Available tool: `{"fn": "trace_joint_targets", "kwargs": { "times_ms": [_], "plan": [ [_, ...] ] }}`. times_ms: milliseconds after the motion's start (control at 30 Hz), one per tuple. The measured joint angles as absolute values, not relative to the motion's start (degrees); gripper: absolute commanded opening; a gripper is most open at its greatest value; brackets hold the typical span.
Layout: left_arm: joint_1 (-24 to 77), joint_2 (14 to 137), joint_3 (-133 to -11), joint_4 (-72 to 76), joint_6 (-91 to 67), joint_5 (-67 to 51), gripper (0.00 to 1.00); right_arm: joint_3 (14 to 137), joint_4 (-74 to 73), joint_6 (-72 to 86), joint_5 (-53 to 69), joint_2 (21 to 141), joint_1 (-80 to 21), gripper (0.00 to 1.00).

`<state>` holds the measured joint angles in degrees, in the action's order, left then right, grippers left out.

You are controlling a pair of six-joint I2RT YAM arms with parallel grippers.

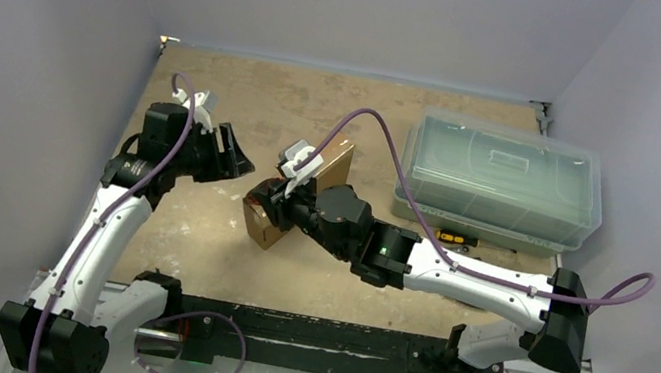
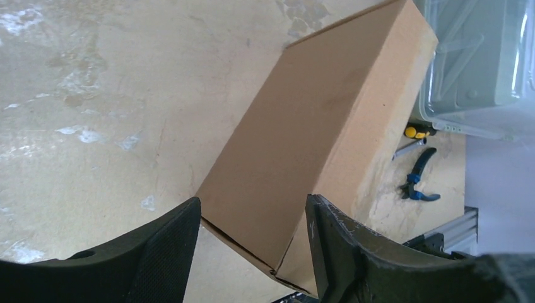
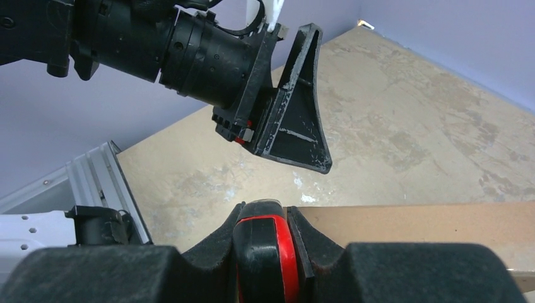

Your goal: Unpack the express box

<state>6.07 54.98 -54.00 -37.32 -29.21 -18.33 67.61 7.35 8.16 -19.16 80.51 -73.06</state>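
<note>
Jaws of our left gripper (image 1: 238, 159) stand apart and empty, near the express box (image 2: 303, 139). Those of our right gripper (image 1: 275, 200) pinch a red-and-black tool (image 3: 262, 252) at the box's edge. We judge unpacking barely begun, since the box sits mid-desk (image 2: 94, 95), apparently closed. We count one box, one clear lidded bin (image 1: 501, 175), one screwdriver (image 2: 416, 132) and one pliers (image 2: 419, 180).

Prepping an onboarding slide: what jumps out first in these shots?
The brown express box lies diagonally at table centre, with the right pincer at its near end, shut on a red-and-black tool. The left pincer hovers open just left of the box. A clear lidded bin sits at the right rear.
</note>
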Motion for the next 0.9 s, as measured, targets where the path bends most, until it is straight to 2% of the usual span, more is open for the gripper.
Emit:
{"fn": "trace_joint_targets", "kwargs": {
  "times_ms": [333, 667, 900],
  "plan": [
    [6.1, 55.2, -52.3, -33.6, -27.2, -25.1, 0.55, 67.5, 7.3, 8.4, -19.1, 80.5, -73.1, 0.00],
    [6.1, 56.2, -48.8, -31.1, -26.4, -26.3, 0.47, 67.5, 7.2, 8.3, -19.5, 80.5, -73.1, 0.00],
    [6.1, 56.5, -47.6, -30.2, -26.3, -27.4, 0.51, 67.7, 6.4, 7.6, -19.8, 82.5, -73.1, 0.00]
  ]
}}
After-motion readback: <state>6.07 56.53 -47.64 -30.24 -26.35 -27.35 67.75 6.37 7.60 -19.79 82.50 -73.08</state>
